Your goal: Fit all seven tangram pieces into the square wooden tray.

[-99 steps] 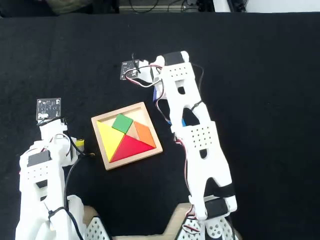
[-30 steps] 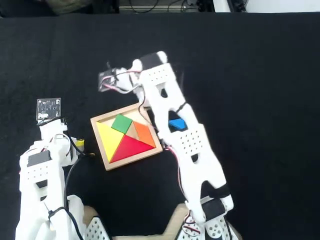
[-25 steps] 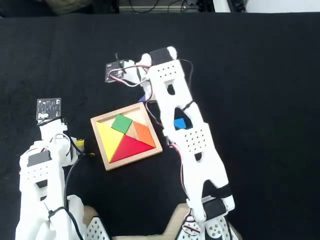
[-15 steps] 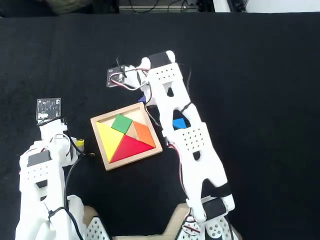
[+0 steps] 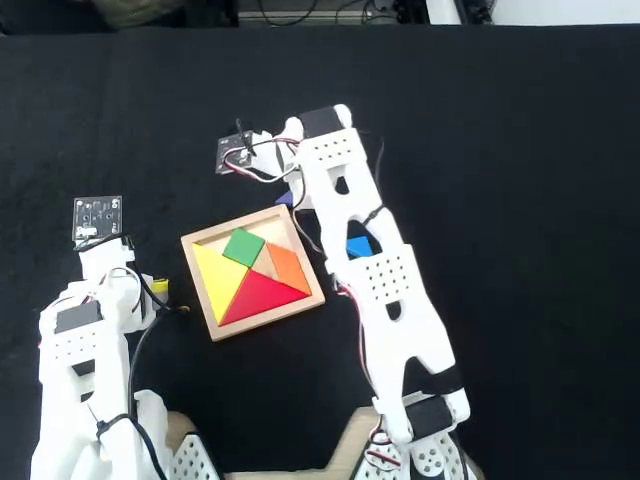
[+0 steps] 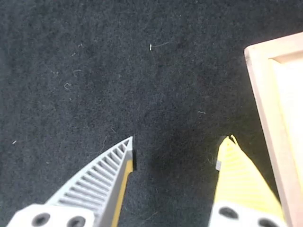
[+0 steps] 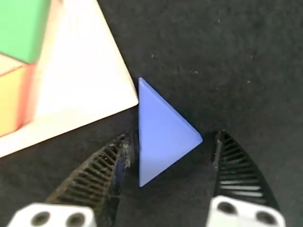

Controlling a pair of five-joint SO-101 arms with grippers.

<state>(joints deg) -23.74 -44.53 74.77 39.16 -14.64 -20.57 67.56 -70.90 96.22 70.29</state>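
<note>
Pickup of blue triangle [image 7: 163, 137] | our right gripper [image 7: 173, 145] wide around it, left gripper [image 6: 177, 146] wide, empty | next we squeeze, lift into wooden tray [image 7: 71, 120]

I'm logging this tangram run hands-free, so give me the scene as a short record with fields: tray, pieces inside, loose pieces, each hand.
Tray: square wooden tray on black cloth, one corner bare
In tray: green square, yellow triangle, red triangle, orange piece
Loose: blue triangle flat on the cloth by the tray's corner
Right hand: open, straddling the blue triangle
Left hand: open over bare cloth beside the tray
</note>
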